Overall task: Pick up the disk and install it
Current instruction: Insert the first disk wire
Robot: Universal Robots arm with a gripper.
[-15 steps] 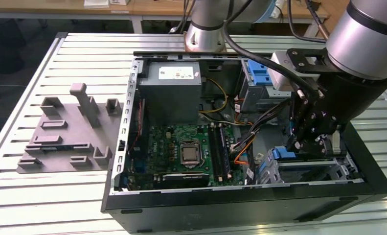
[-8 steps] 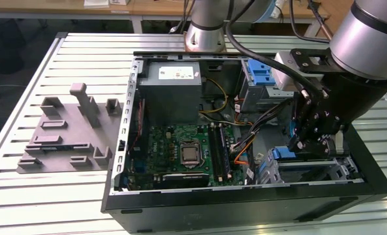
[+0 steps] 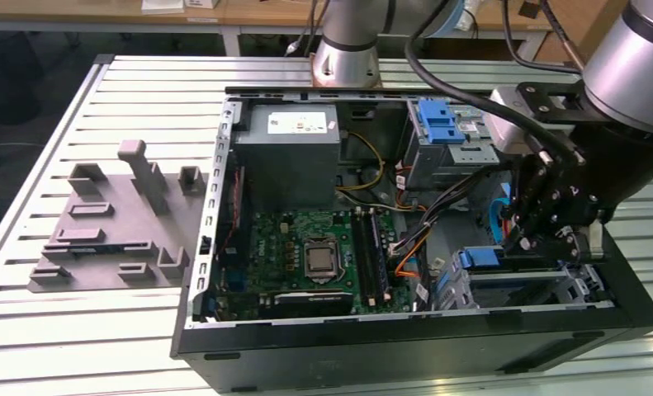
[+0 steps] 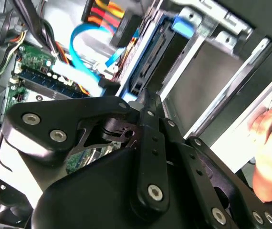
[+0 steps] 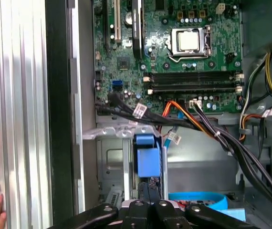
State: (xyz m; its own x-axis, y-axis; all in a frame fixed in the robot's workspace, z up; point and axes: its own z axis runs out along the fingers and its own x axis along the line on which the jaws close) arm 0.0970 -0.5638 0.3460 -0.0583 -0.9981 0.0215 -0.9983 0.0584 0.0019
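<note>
Gripper [image 3: 549, 241] above drive cage [image 3: 524, 285] in computer case [image 3: 414, 346]

Bright even light, blurred wrist foregrounds

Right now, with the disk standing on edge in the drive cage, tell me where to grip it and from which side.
Probably best to pinch the disk across its blue carrier's exposed upper edge, coming straight down through the case's open side. It sits on edge in the metal drive cage, so its broad faces look walled in and that narrow blue edge is free. The gripper is right over it.
</note>
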